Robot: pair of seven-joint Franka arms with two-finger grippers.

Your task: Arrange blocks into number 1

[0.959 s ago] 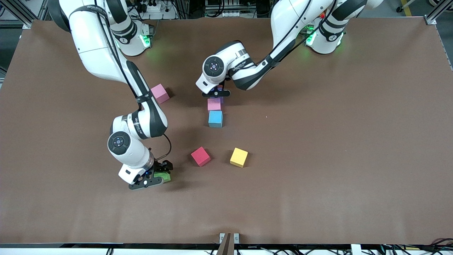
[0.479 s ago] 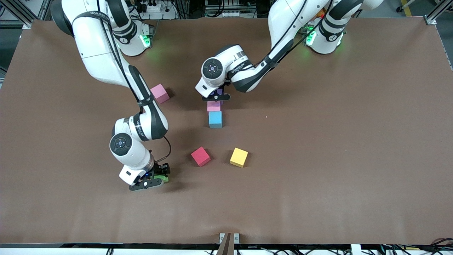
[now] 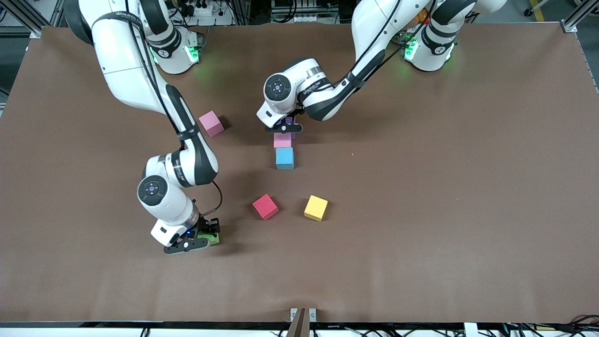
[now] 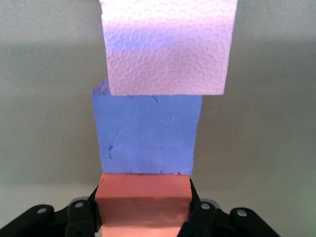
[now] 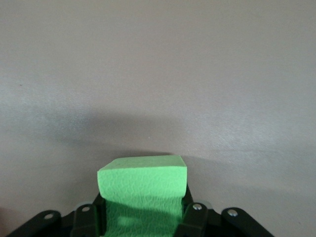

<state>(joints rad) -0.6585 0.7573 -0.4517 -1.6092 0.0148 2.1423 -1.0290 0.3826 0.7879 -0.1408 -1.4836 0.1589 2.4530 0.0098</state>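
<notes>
The right gripper (image 3: 199,238) is closing on the green block (image 5: 143,190), which sits between its jaws low over the table (image 3: 444,210). The left gripper (image 4: 143,219) grips the orange block (image 4: 143,202), touching the purple block (image 4: 146,134) in line with the pink block (image 3: 282,140) and light blue block (image 3: 284,157). Only the left wrist view shows the orange one.

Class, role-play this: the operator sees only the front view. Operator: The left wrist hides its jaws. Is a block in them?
Observer: Yes, the left gripper is shut on an orange block.
Operator: Does it line up with the column?
Observer: It sits edge to edge with the purple block; the column's pink block lies slightly offset.
Operator: And the right jaws?
Observer: The right gripper is closing squarely on the green block.
</notes>
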